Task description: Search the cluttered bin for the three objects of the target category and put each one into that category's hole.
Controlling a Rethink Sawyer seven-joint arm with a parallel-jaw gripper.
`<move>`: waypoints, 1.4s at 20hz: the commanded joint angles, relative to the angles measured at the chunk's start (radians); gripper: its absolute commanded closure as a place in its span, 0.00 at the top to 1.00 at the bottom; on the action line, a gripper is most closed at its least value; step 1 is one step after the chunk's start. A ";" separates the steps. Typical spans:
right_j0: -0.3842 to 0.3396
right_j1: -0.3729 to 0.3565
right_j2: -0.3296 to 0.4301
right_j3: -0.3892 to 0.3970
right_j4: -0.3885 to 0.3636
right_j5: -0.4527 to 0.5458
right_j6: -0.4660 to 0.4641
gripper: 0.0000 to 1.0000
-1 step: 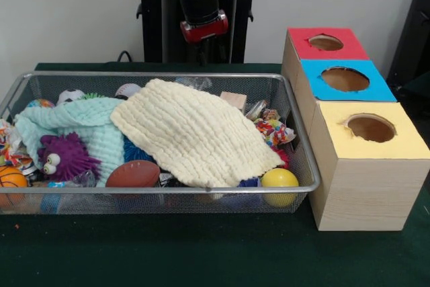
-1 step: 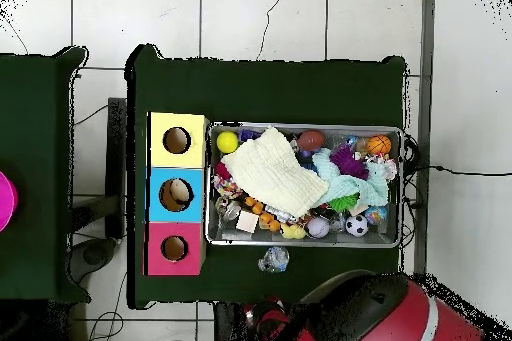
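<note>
- At the left end of the wire bin [image 1: 306, 166] a small basketball [image 1: 11, 181] sits against the mesh, with a purple spiky toy with googly eyes [image 1: 64, 156] just beside it.
- A mint green cloth [image 1: 80, 126] lies crumpled behind the purple toy; a soccer ball [image 1: 69, 95] peeks out past it.
- A brown football [image 1: 133, 173] rests at the front, beside the cloths.
- A cream cloth [image 1: 195, 132] is spread across the middle and covers much of what lies beneath.
- The gripper [image 1: 203, 31] hangs low just beyond the bin's far side; whether its fingers are apart I cannot tell.
- A yellow ball [image 1: 279, 179] sits in the right front corner, colourful crinkled toys [image 1: 274, 129] behind it.
- Just beside the bin stands a wooden box with a yellow hole [image 1: 370, 128], a blue hole [image 1: 345, 78] and a red hole [image 1: 325, 42].
- Everything rests on a dark green table [image 1: 201, 253]; the overhead view shows white floor tiles [image 2: 260, 17].
</note>
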 commanded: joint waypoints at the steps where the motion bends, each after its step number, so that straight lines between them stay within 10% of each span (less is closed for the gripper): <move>1: -0.031 0.011 0.097 -0.273 -0.020 0.156 0.031 1.00; 28: 0.176 -0.426 0.053 0.100 0.277 0.357 0.163 1.00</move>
